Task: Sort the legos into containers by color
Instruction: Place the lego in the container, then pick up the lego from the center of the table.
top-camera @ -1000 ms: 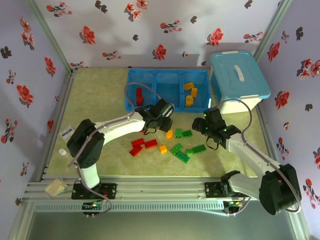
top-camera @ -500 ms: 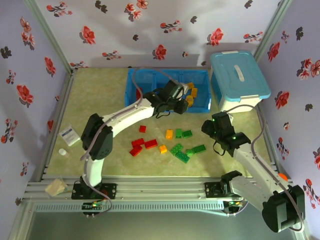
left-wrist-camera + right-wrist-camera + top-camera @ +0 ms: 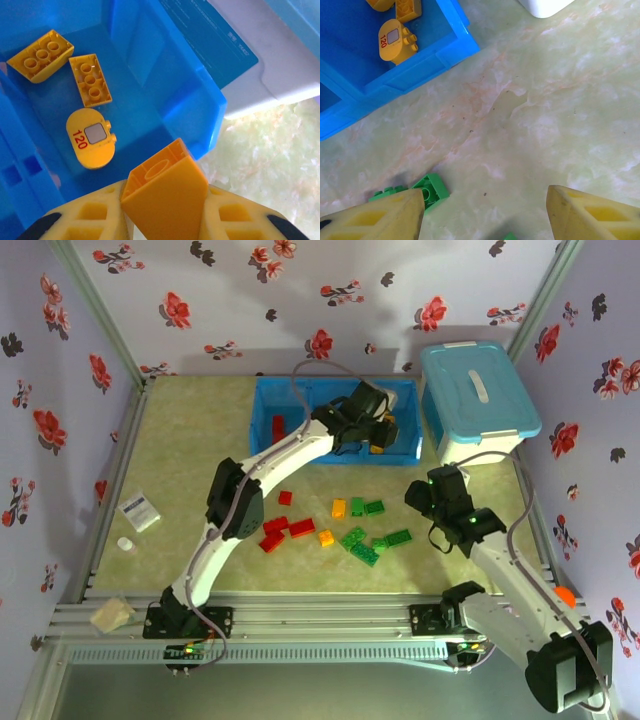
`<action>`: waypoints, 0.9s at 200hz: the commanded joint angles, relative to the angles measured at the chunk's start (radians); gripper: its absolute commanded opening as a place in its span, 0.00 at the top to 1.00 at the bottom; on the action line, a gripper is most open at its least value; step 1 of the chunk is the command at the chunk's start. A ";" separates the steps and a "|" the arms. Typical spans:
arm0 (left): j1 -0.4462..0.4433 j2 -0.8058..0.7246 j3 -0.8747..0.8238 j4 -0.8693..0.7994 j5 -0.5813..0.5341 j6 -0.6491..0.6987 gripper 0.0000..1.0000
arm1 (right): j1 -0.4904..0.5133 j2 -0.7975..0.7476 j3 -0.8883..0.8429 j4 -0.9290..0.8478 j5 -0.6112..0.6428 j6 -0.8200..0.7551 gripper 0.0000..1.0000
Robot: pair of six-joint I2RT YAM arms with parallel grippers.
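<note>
My left gripper is shut on an orange-yellow lego and hangs over the near right corner of the right container. That container of the blue tray holds three yellow legos. A red lego lies in the left container. My right gripper stands open and empty above bare table, with a green lego by its left finger. Loose red, orange and green legos lie on the table in front of the tray. In the top view the left gripper is over the right container and the right gripper is below it.
A light-blue lidded tub with a white handle stands right of the tray, close to both grippers. A small white packet and a white cap lie at the left edge. Flowered walls close in the table.
My left arm has swung from the loose pile up and right to the tray's right container, carrying the orange-yellow lego. My right gripper has drawn back a little to the right.
</note>
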 commanded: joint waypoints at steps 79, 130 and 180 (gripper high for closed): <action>0.083 0.032 0.228 -0.091 0.028 -0.021 0.34 | -0.008 -0.034 0.034 -0.037 -0.057 -0.015 0.34; 0.078 -0.134 0.080 -0.086 0.028 0.014 0.32 | -0.008 -0.023 0.037 -0.016 -0.089 -0.011 0.34; 0.080 -0.502 -0.509 0.191 -0.015 -0.008 0.33 | 0.024 0.045 0.046 0.008 -0.153 -0.047 0.32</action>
